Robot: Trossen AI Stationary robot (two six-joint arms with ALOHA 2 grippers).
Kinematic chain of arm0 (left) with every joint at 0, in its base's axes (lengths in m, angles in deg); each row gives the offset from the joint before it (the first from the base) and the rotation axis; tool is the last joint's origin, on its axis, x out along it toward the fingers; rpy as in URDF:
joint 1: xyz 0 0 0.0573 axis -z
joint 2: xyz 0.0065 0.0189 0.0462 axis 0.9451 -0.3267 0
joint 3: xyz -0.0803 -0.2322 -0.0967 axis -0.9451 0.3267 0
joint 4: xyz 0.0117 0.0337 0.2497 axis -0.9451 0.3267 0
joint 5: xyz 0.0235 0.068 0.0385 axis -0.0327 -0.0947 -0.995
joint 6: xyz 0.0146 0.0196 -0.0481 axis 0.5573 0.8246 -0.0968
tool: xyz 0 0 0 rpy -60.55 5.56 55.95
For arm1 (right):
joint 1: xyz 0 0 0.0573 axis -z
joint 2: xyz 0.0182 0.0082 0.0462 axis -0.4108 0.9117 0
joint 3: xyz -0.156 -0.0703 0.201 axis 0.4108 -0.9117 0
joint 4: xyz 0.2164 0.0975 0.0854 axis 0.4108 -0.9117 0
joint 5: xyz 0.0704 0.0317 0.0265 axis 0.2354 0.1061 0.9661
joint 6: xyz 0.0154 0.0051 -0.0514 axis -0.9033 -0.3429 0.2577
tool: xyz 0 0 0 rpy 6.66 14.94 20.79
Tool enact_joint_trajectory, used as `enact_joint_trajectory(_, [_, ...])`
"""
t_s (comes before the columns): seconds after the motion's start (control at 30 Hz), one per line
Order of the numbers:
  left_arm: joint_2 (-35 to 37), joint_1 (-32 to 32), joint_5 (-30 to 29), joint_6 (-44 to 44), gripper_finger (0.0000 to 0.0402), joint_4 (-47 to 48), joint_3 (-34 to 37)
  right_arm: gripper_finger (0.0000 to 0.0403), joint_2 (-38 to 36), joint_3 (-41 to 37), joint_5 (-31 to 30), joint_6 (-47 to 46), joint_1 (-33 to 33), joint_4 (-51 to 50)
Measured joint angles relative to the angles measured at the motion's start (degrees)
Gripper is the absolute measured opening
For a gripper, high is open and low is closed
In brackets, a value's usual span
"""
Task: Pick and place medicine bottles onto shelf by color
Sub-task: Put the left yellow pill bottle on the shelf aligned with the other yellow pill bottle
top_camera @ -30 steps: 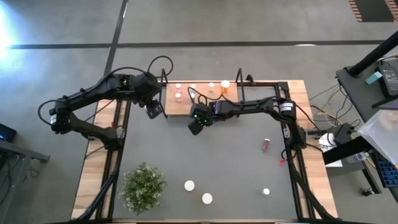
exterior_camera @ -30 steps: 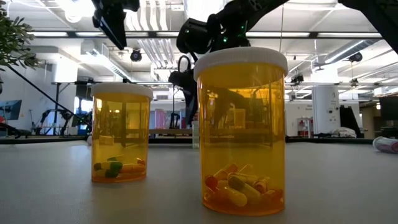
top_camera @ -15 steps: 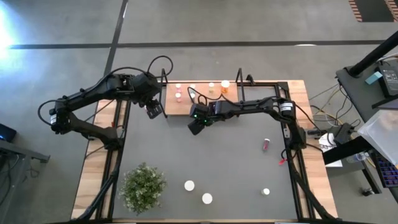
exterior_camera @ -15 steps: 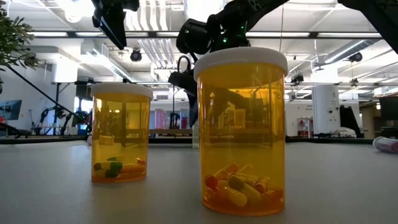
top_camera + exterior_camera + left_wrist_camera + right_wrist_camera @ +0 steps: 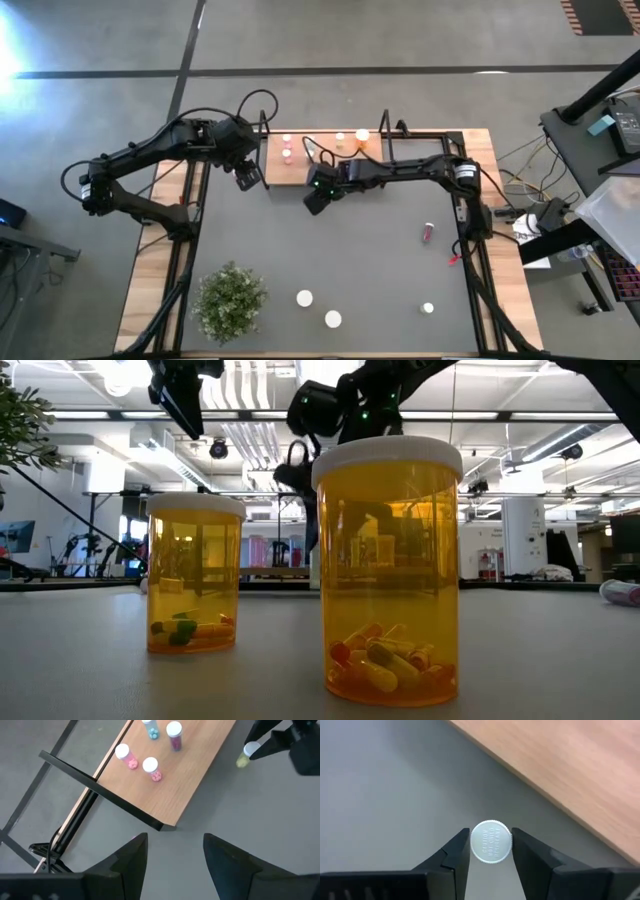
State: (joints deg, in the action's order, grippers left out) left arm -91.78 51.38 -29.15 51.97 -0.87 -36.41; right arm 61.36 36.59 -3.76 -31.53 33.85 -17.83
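Observation:
The light wooden shelf (image 5: 330,160) lies at the table's far side, with several small white-capped bottles standing on it, among them two pink ones (image 5: 150,766) and a purple one (image 5: 174,731). My right gripper (image 5: 318,197) hovers just in front of the shelf's near edge, shut on a small bottle with a white cap (image 5: 491,841) and a pale yellowish body (image 5: 243,760). My left gripper (image 5: 175,840) is open and empty above the table, just left of the shelf's left end (image 5: 248,177). My right gripper pinches the bottle's white cap by its rim (image 5: 474,842) between its two fingers, one on each side. The fingers come from above, pointing down. The bottle stands upright below them, cap up; its bottom is hidden.
Two orange bottles with pills (image 5: 195,575) (image 5: 388,570) stand near the table's front edge, and a third white-capped bottle (image 5: 427,308) stands to their right. A pink bottle (image 5: 428,232) lies on its side at the right. A green potted plant (image 5: 231,300) stands front left.
My right gripper has shut on the bottle and gone up a little.

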Motion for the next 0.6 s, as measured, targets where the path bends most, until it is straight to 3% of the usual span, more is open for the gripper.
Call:
enact_joint_trajectory(0.27, [0.0,0.0,0.0,0.0,0.0176,0.0,0.0,0.0125,-4.8,0.0,-1.4,0.3,2.5,-1.2])
enact_joint_trajectory(0.6, [0.0,0.0,0.0,0.0,0.0176,0.0,0.0,0.0132,-4.1,0.0,-3.6,0.8,8.9,-1.5])
